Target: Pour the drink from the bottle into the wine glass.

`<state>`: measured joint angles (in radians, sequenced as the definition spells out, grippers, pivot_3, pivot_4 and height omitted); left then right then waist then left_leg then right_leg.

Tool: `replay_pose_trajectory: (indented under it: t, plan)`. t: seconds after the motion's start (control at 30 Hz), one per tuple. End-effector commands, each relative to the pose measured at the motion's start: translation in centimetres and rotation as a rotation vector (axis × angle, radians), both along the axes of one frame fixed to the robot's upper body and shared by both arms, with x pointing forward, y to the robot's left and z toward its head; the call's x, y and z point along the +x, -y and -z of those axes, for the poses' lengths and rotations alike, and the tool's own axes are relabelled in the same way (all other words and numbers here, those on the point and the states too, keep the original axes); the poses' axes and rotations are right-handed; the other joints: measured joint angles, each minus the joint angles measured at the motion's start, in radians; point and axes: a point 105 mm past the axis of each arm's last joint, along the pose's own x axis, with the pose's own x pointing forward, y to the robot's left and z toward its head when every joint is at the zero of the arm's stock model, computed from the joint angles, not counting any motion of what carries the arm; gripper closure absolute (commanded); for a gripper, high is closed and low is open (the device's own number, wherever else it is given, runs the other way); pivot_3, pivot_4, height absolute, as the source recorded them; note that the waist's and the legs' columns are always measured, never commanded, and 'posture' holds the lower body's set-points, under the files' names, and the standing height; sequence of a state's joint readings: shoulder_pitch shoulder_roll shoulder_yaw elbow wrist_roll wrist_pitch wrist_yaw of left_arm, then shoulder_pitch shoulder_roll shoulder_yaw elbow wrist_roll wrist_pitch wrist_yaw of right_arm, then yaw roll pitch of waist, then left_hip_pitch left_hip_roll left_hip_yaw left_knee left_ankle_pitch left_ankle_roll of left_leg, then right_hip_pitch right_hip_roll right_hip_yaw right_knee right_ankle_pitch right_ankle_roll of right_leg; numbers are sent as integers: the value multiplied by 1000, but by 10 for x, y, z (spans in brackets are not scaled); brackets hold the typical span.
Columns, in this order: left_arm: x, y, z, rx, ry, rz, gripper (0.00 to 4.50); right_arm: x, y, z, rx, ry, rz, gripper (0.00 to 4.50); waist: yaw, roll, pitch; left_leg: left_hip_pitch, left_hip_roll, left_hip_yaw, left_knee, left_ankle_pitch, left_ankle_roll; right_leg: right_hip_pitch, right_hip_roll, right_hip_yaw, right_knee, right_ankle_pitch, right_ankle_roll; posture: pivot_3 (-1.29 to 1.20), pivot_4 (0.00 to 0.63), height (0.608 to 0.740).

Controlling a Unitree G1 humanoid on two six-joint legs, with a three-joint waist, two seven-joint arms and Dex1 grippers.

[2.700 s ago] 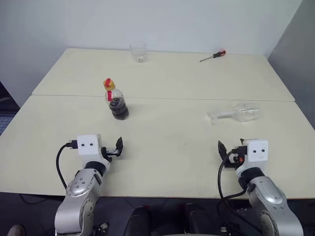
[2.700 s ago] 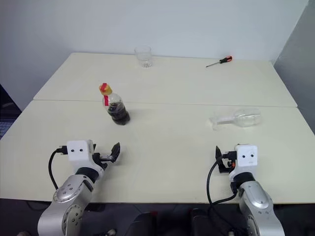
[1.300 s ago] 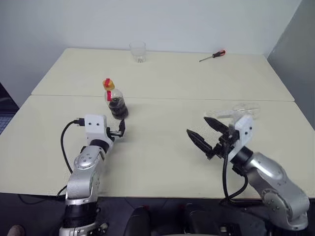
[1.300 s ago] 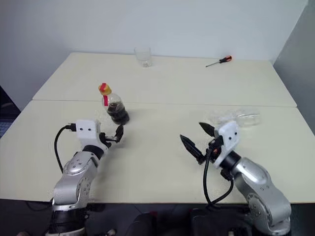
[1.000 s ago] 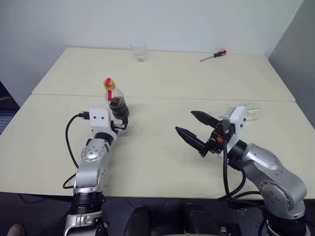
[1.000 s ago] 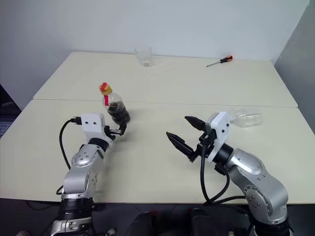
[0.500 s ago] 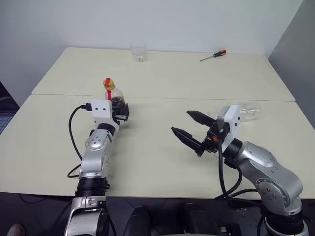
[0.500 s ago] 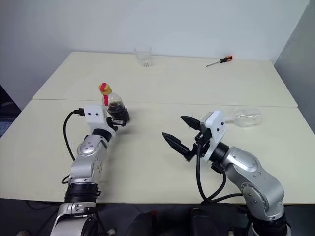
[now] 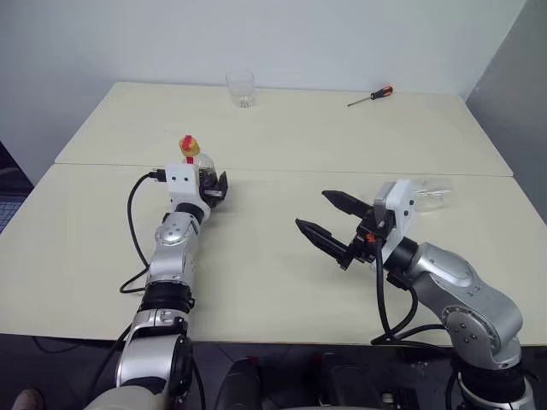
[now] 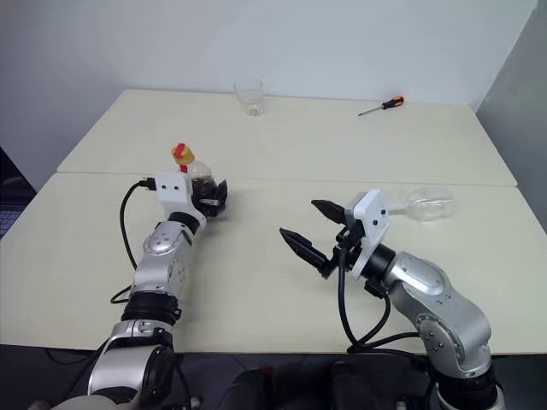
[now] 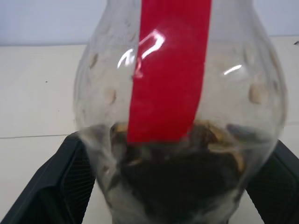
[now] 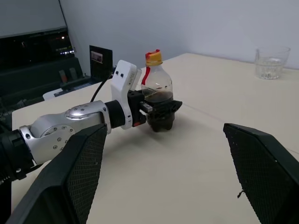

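The bottle (image 9: pixel 197 164), small and squat with a red label and a yellow cap, stands upright on the left of the table (image 9: pixel 282 137). The dark drink (image 11: pixel 173 182) fills its lower part. My left gripper (image 9: pixel 214 184) is open, one black finger (image 11: pixel 70 182) on each side of the bottle's body. The wine glass (image 9: pixel 430 191) lies on its side at the right, partly hidden behind my right wrist. My right gripper (image 9: pixel 312 210) hangs open above the table's middle, pointing toward the bottle, with nothing between its fingers (image 12: pixel 79 168).
A short clear tumbler (image 9: pixel 240 89) stands at the far edge of the table. A red-handled screwdriver (image 9: pixel 371 96) lies at the far right. A seam (image 9: pixel 342 172) crosses the table just behind the bottle.
My left arm has stretched forward, bringing its open fingers around the bottle. My right gripper rose off the table earlier and has barely moved in the last second.
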<state>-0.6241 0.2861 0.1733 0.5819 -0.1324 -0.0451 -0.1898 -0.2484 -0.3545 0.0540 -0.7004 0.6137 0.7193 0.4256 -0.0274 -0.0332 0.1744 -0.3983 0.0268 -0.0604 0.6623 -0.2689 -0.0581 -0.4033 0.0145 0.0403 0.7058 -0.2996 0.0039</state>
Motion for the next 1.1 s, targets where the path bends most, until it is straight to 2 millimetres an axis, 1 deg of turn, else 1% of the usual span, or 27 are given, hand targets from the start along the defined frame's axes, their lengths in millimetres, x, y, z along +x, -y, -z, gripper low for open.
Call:
replay_pose_trajectory:
  t: [0.03,0.13,0.17,0.23,0.3,0.37,0.43,0.47,0.53,0.73,0.93,1.1]
  plan:
    - [6,3,-14,16,58,21,32,-2,1,-10,14,40,6,232,0,0,0,0,0,0,0,0,0,0,0,0,0,0,0,0,150,740]
    - [7,10,-17,3,87,59,32,-1,2,-10,12,43,16,232,0,0,0,0,0,0,0,0,0,0,0,0,0,0,0,0,150,740]
    - [7,12,-18,-7,97,70,212,-1,3,-10,13,43,21,232,0,0,0,0,0,0,0,0,0,0,0,0,0,0,0,0,150,740]
    - [7,13,-19,-11,105,78,593,-1,3,-10,15,41,28,232,0,0,0,0,0,0,0,0,0,0,0,0,0,0,0,0,150,740]
    - [7,12,-19,-8,108,80,1288,-1,3,-9,15,38,30,232,0,0,0,0,0,0,0,0,0,0,0,0,0,0,0,0,150,740]
    - [7,11,-20,-5,110,81,1852,0,3,-8,13,36,33,232,0,0,0,0,0,0,0,0,0,0,0,0,0,0,0,0,150,740]
    - [7,10,-20,-3,111,82,2296,0,4,-8,10,35,36,232,0,0,0,0,0,0,0,0,0,0,0,0,0,0,0,0,150,740]
    - [7,10,-21,2,112,88,2407,2,4,-7,10,36,39,232,0,0,0,0,0,0,0,0,0,0,0,0,0,0,0,0,150,740]
    - [7,10,-25,8,116,99,2484,5,4,-8,13,38,46,232,0,0,0,0,0,0,0,0,0,0,0,0,0,0,0,0,150,740]
    - [7,10,-33,16,126,116,2505,11,3,-10,18,46,46,232,-1,0,0,0,0,0,0,0,0,0,0,0,0,0,0,0,150,740]
    - [9,8,-32,1,107,98,2511,14,2,-10,18,50,50,232,-1,0,0,-1,0,0,0,0,0,0,0,0,0,0,0,0,150,740]
    - [12,10,-36,-13,111,90,2511,15,4,-10,13,53,61,232,-1,0,0,-1,0,-1,0,0,0,0,0,0,0,0,0,0,150,740]
